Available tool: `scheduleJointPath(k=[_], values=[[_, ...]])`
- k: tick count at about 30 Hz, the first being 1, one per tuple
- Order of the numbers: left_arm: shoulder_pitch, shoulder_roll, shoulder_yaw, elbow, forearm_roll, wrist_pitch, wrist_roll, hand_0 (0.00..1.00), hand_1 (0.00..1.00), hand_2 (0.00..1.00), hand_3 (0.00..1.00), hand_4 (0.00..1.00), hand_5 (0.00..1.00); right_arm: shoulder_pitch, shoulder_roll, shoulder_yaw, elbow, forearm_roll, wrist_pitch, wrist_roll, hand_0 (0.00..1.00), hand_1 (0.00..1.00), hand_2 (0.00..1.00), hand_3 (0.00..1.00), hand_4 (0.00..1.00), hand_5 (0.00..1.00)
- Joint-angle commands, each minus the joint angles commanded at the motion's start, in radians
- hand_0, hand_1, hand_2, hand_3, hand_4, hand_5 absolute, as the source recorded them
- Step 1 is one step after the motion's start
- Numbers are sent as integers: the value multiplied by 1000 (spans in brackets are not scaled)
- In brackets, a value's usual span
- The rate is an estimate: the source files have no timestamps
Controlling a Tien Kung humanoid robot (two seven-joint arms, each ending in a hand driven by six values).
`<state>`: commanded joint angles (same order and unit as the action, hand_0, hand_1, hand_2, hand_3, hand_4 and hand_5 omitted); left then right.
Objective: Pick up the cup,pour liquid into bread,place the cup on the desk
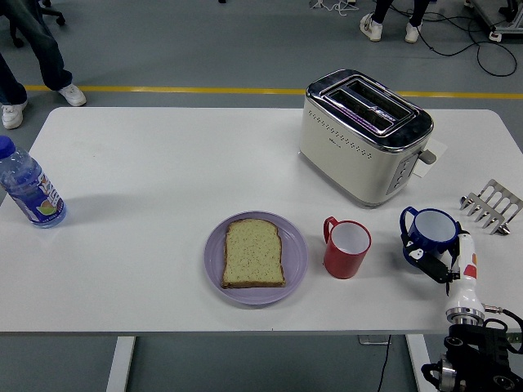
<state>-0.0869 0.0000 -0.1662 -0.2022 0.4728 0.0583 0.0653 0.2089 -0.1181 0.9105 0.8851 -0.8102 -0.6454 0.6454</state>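
The blue cup (431, 234) is held upright near the desk's (163, 188) right edge, gripped from the side by the right robot hand (437, 263), whose fingers are clasped on its near side; the red cup (346, 247) is seen just left; bread (252, 253) is laid on a purple plate (296, 255) towards the near edge.

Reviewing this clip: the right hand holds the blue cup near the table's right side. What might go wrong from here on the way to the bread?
The red cup stands directly between the blue cup and the bread, so a low sweep by the right hand may knock it over. The bread is flat on a shallow purple plate; poured liquid may run off onto the table.
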Motion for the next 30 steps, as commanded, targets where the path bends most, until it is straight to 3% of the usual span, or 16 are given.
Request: scheduleJointPath(k=[16, 17, 28, 29, 30], values=[[4, 0, 2, 0, -1, 0, 0, 635, 646, 656, 553, 324, 835, 1, 3, -8, -30, -8, 0, -23, 496, 447, 562, 572, 641, 2], [4, 0, 3, 0, -1, 0, 0, 635, 646, 657, 552, 323, 834, 0, 3, -9, -31, -10, 0, -25, 544, 467, 575, 713, 716, 62], [11, 0, 12, 1, -3, 0, 0, 635, 646, 656, 552, 323, 833, -4, 4, -12, -37, -24, 0, -34, 562, 481, 611, 759, 732, 71], [11, 0, 14, 1, -4, 0, 0, 635, 646, 656, 552, 323, 834, -4, 4, -11, -38, -28, 0, -36, 584, 502, 649, 834, 755, 70], [11, 0, 14, 1, -4, 0, 0, 635, 646, 656, 552, 323, 834, -4, 4, -11, -39, -30, 0, -38, 584, 502, 649, 834, 755, 70]])
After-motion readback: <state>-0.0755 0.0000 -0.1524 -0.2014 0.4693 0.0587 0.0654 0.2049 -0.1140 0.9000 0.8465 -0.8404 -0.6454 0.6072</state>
